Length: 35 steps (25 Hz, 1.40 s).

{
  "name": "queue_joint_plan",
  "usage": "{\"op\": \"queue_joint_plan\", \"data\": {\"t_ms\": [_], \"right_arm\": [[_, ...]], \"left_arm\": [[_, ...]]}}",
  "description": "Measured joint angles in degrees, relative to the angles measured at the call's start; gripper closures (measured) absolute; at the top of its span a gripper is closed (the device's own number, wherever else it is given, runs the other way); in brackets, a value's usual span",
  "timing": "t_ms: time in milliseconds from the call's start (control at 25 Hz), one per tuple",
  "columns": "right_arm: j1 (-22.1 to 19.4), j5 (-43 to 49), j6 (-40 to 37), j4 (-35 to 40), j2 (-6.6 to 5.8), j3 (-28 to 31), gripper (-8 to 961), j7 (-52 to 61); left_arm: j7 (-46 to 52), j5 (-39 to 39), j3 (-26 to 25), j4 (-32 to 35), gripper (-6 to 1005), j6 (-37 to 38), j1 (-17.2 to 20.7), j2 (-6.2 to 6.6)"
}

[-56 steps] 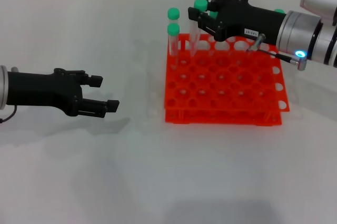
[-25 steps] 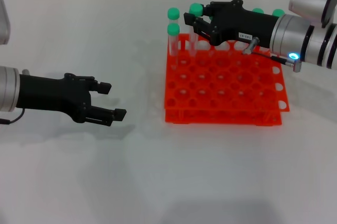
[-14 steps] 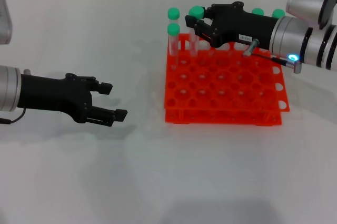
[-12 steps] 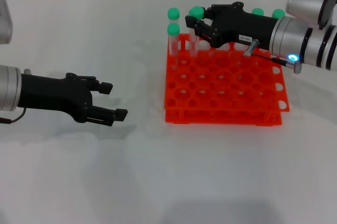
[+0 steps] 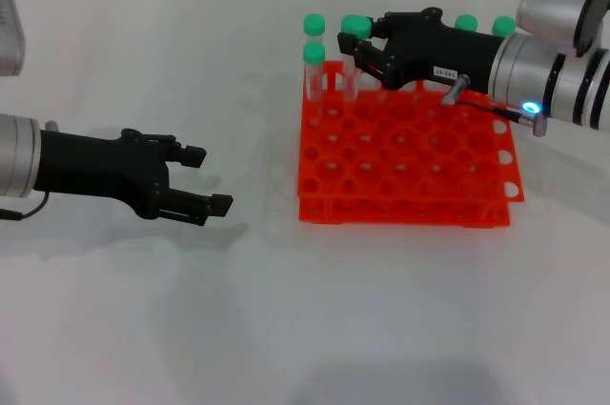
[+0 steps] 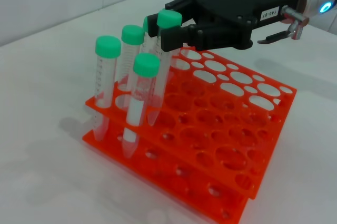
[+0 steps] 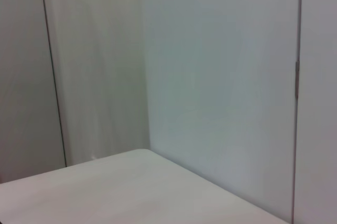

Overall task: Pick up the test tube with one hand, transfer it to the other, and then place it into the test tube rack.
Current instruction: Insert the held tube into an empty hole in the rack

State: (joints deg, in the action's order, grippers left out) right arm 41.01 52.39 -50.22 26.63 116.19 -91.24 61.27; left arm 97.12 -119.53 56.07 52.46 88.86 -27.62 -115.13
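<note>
The orange-red test tube rack (image 5: 410,152) stands right of the table's middle; it also shows in the left wrist view (image 6: 210,145). My right gripper (image 5: 351,44), black with a white label, reaches over the rack's back row. It is shut on the green-capped test tube (image 5: 355,24) just below the cap. The left wrist view shows this gripper (image 6: 168,23) clasping the tube (image 6: 160,76), which hangs slightly tilted over the rack. My left gripper (image 5: 208,179) is open and empty, low over the table left of the rack.
Other green-capped tubes stand in the rack: three at the back left corner (image 5: 314,50) and two behind the right arm (image 5: 466,22). The right wrist view shows only a wall and a table corner.
My right gripper has lowered the tube a little toward the rack, and the cap sits lower now. My left gripper has shifted slightly right and forward, still open.
</note>
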Motion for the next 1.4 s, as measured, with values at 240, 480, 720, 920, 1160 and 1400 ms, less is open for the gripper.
{"op": "queue_joint_plan", "data": {"t_ms": [240, 480, 720, 920, 1160, 1400], "right_arm": [[-0.1, 0.0, 0.3, 0.0, 0.00, -0.3, 698, 0.0], [-0.2, 0.0, 0.6, 0.0, 0.00, -0.3, 698, 0.0], [-0.2, 0.0, 0.7, 0.0, 0.00, -0.3, 698, 0.0], [-0.2, 0.0, 0.7, 0.0, 0.00, -0.3, 696, 0.2], [-0.2, 0.0, 0.6, 0.0, 0.00, -0.4, 689, 0.4], [-0.1, 0.0, 0.6, 0.0, 0.00, -0.4, 681, 0.4]], "left_arm": [[-0.1, 0.0, 0.0, -0.1, 120, 0.0, -0.1, 0.00], [-0.1, 0.0, 0.0, -0.1, 120, 0.0, -0.2, 0.00], [-0.1, 0.0, 0.0, -0.1, 120, 0.0, -0.2, 0.00], [0.0, 0.0, 0.0, -0.2, 120, 0.0, -0.2, 0.00], [0.0, 0.0, 0.0, -0.2, 120, 0.0, -0.2, 0.00], [0.0, -0.5, 0.0, -1.2, 120, 0.0, -0.7, 0.00]]}}
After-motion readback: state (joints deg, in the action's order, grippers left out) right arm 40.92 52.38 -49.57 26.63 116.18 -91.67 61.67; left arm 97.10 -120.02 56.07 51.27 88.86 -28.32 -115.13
